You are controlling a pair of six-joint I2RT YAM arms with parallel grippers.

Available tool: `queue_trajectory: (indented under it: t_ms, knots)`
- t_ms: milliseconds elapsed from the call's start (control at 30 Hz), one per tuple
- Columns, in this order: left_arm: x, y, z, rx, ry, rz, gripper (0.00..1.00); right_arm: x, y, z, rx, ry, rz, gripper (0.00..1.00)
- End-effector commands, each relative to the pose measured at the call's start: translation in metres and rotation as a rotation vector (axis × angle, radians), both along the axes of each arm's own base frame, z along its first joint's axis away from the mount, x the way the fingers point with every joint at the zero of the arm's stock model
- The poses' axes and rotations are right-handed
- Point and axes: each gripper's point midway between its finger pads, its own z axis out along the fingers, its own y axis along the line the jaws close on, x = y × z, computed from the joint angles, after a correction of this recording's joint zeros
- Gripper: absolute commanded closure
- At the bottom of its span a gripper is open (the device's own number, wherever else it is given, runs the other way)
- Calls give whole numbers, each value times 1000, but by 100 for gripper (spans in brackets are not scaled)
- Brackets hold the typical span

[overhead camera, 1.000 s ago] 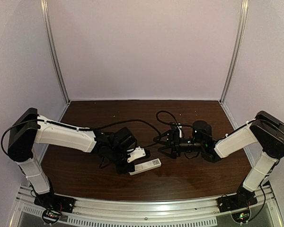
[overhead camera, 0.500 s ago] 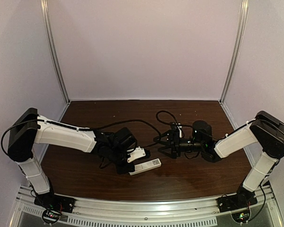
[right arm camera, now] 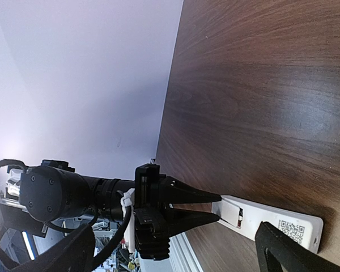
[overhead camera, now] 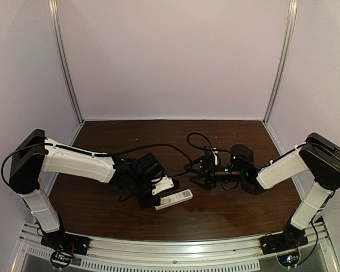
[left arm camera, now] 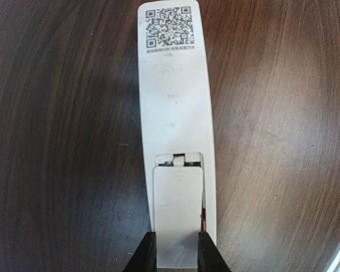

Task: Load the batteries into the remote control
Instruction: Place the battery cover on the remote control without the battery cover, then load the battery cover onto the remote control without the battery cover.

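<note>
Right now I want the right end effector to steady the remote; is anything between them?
Nothing visible. Only bare table lies between the open right end effector and the remote's free end; the left end effector holds the opposite end.

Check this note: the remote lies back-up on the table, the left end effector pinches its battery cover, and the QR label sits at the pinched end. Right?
Not quite. The QR label sits at the end of the remote control farthest from the left end effector, as the left wrist view shows. The rest holds: back-up on the table, battery cover pinched.
</note>
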Motion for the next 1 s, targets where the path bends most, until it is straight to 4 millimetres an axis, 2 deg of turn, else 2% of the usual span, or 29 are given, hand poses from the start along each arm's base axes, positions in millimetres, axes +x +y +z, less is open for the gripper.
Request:
queue_trajectory:
  t_ms: [0,133,467,633,767,967]
  knots:
    - [-1,3,2,25,6,7,78,3,0,14,22,-49,-6,0]
    - [1,-1,4,20,3,6,72,3,1,14,25,-52,-4,0]
    - [0,-10,7,-11,18,1,66,2,0,16,27,-60,-1,0]
    - [2,-16,36,-120,-1,24,60,-1,2,19,29,-70,15,0]
    - [6,-10,54,-217,16,70,59,-7,7,22,23,-96,51,0]
    - [16,10,49,-305,102,231,65,-22,20,28,4,-149,122,4]
